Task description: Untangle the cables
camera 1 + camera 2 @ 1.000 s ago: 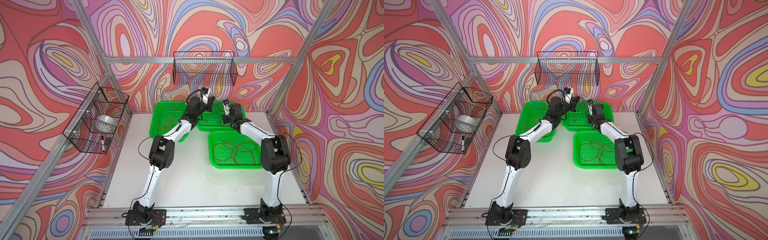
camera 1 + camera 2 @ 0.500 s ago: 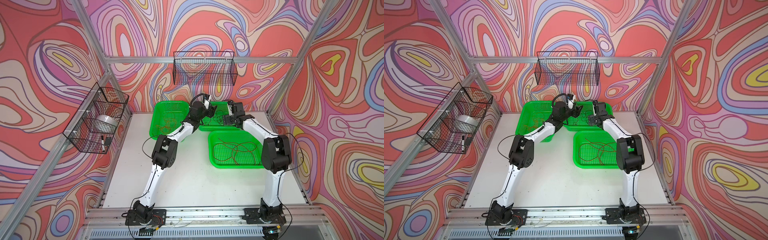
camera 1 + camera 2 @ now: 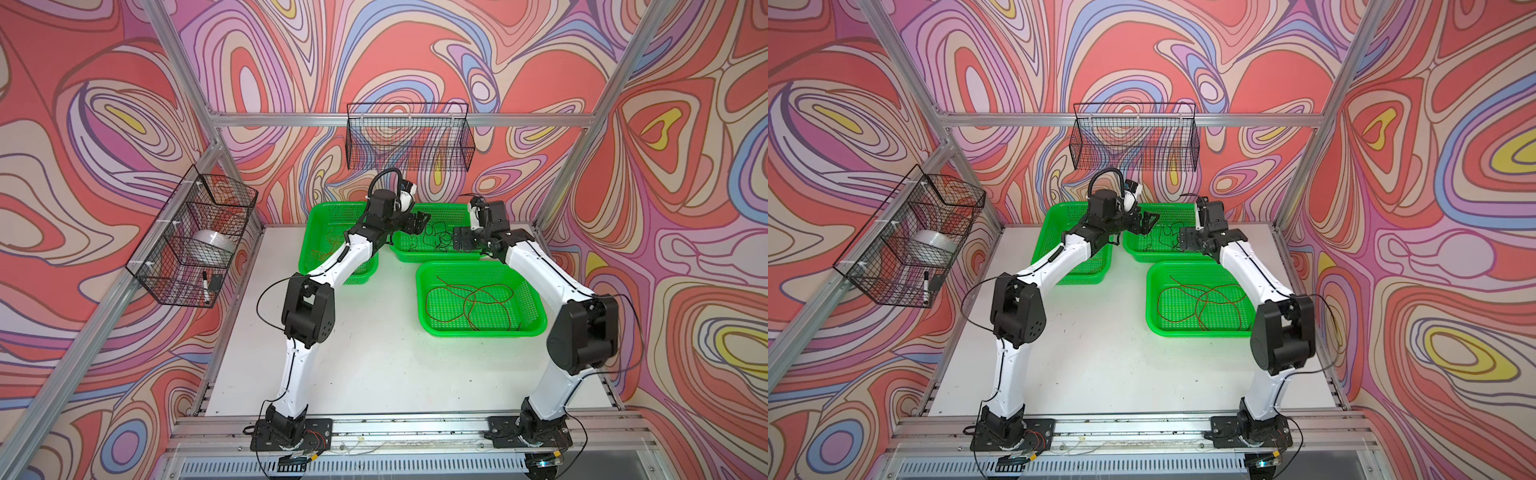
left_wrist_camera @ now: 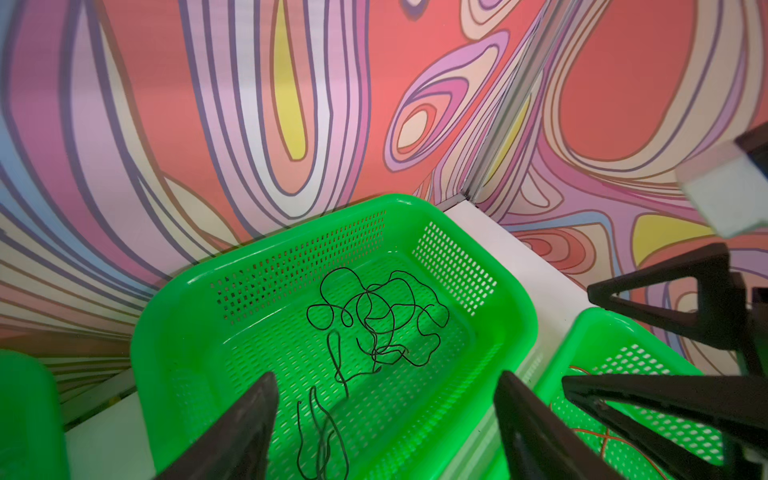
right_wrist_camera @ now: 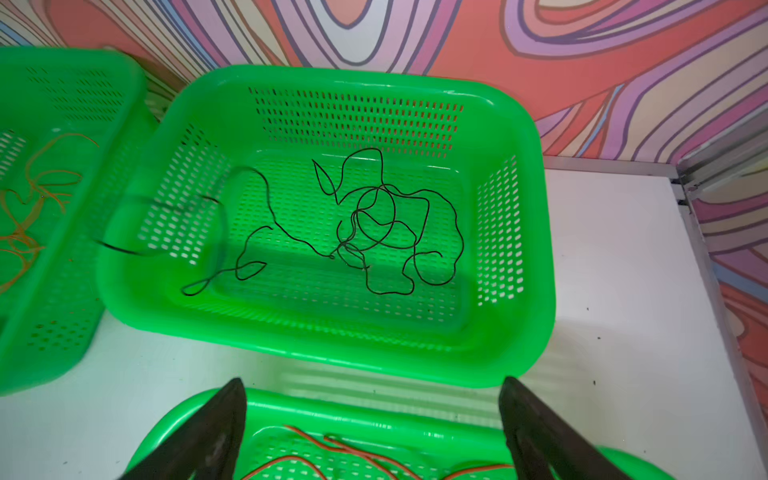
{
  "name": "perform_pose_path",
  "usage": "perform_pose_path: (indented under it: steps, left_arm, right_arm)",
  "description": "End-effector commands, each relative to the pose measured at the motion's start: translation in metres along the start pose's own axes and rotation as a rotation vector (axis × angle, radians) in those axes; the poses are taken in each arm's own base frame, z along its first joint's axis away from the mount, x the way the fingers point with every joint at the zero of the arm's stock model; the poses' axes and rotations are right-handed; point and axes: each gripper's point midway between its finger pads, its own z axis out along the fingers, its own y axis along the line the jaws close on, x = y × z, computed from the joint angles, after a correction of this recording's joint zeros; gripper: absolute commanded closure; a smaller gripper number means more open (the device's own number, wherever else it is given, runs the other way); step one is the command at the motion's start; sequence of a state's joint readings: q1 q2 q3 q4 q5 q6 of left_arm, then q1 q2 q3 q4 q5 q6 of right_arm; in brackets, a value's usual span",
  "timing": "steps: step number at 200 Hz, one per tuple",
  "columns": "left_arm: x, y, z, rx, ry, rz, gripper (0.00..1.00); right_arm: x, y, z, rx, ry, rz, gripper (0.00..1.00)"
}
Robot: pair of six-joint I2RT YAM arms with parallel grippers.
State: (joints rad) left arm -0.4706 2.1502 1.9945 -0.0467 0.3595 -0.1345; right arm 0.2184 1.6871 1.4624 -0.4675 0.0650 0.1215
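On the white table (image 3: 374, 365) stand three green baskets, and the change is at the back basket (image 3: 440, 258). A second ago both arms were raised over it with their hands pinched together. Now they sit further apart, and both hands have let go.

The left hand (image 3: 419, 222) hangs over the basket's left end with its fingers spread wide and nothing between them. The right hand (image 3: 462, 240) is at the right end, also wide apart and empty. Each wrist view looks down between two parted black fingers at cable in a green basket.

The black cable (image 5: 374, 224) now lies loose on the floor of the back basket – a knot of overlapping loops in the middle, with a longer tail running toward one side wall. One strand by that wall is smeared in the right wrist view, so it may not have settled yet.

The orange cables (image 3: 328, 245) lie in the left basket (image 3: 328, 208), and the red and orange cables (image 3: 473, 303) in the front basket (image 3: 482, 330).

By colour the sorting looks done – but the black cable's loops cross, so it probably needs another pull.
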Motion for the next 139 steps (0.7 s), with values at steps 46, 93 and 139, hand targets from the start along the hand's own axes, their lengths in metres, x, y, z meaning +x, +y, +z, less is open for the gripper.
perform_pose_path:
  steps: [46,93,139]
  left_arm:
    - [0.006,0.002,-0.010,-0.028,0.177,-0.045,0.00]
    - [0.023,-0.028,-0.107,-0.170,-0.034,0.091,0.00]
    - [0.117,0.026,-0.253,-0.616,-0.021,0.137,0.00]
  right_arm:
    - [0.028,-0.006,-0.031,-0.015,-0.048,0.112,0.02]
    - [0.035,-0.050,-0.076,0.172,-0.303,0.084,0.02]
    - [0.087,-0.075,-0.026,0.288,-0.266,-0.053,0.02]
